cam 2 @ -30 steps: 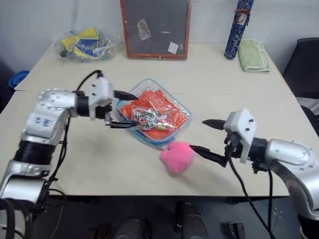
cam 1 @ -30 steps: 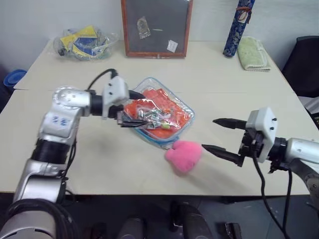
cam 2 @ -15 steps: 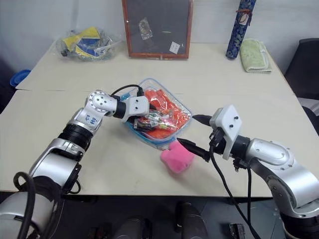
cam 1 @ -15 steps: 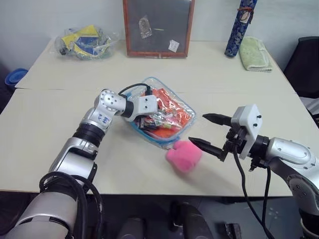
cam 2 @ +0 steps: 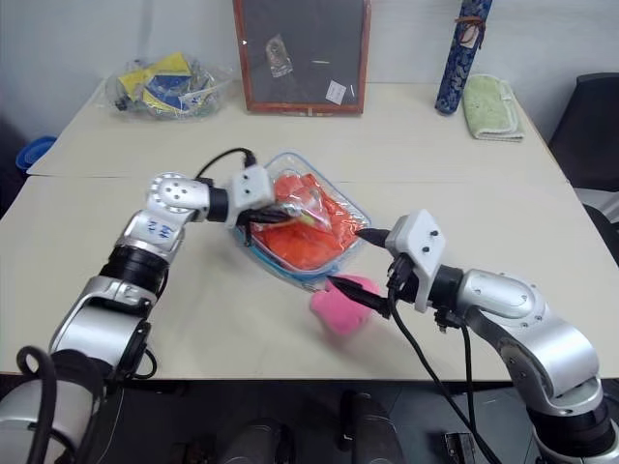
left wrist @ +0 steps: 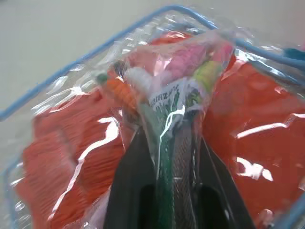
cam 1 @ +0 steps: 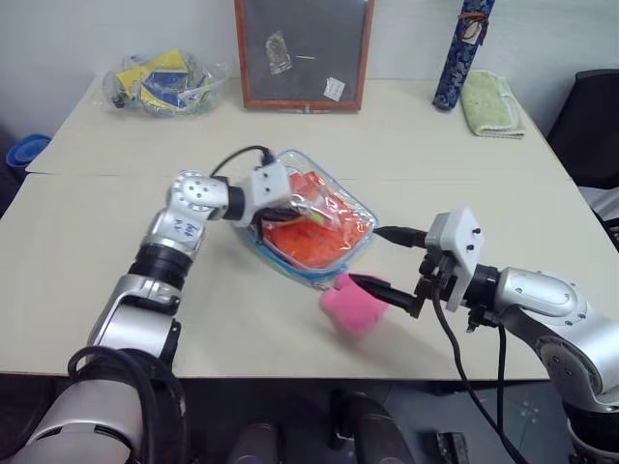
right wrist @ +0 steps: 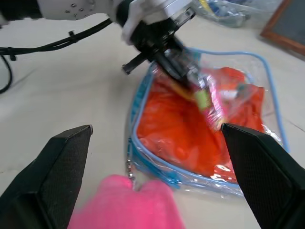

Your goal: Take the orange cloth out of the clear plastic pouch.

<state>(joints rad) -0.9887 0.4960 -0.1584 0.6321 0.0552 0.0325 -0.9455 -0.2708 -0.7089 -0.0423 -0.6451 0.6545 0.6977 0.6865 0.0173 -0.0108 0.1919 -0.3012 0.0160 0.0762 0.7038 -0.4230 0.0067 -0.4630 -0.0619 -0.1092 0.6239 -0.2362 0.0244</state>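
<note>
Left hand (left wrist: pixel 174 157) of mine pinches a small clear packet (left wrist: pixel 178 95) (colourful bits inside) over the pouch (cam 1: pixel 360 237) holding the orange cloth (cam 1: pixel 314 242); right hand (cam 1: pixel 379 259) spread wide beside it.

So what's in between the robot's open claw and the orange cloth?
The pink fluffy ball lies there, in front of the right gripper, as the right wrist view shows. The clear plastic pouch's wall also covers the orange cloth.

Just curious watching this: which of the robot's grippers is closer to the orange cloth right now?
Left. The left gripper is at the clear plastic pouch, right over the orange cloth; the right gripper hangs open beside the pouch.
</note>
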